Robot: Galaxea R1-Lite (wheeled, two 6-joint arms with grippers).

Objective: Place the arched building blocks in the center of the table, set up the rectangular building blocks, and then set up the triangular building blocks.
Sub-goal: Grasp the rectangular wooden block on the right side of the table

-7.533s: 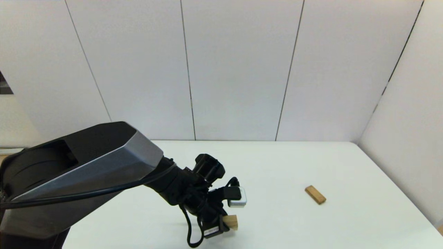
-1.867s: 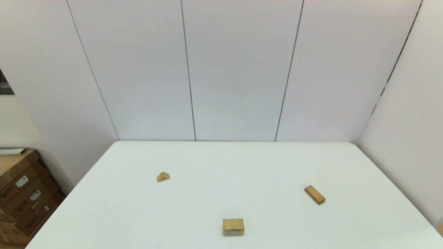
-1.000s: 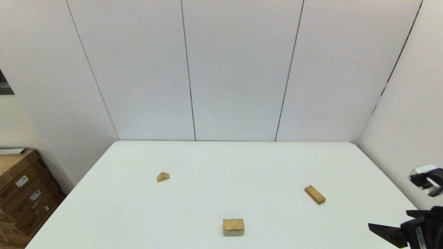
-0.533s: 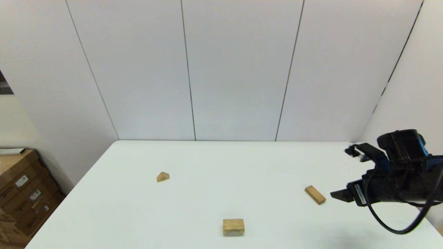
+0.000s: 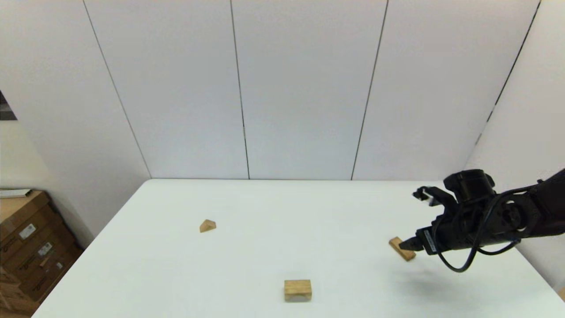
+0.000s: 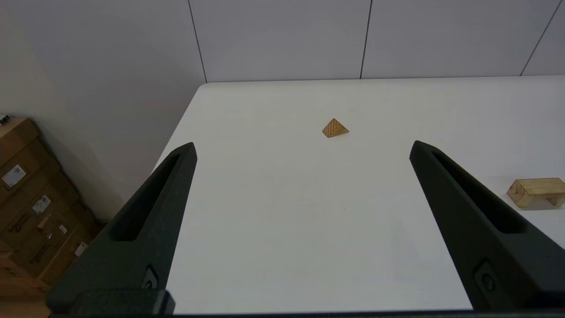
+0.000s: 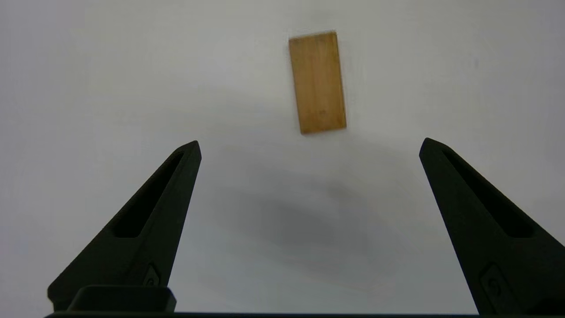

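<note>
White table and pale grey wall panels. Light tan arch block, golden-brown slab, tan wedge with nested V-shaped grain lines. Black right gripper and left gripper. Brown cardboard boxes.

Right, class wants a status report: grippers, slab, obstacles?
Right gripper open above the rectangular slab, not touching. Left gripper open, parked. Nothing blocking the slab.

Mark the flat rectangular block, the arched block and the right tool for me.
rectangular block (image 7: 317, 81), right wrist view, middle of its top face.
arched block (image 5: 297, 289), head view, its front face.
right tool (image 7: 309, 145), right wrist view, midway between its open fingertips.
</note>
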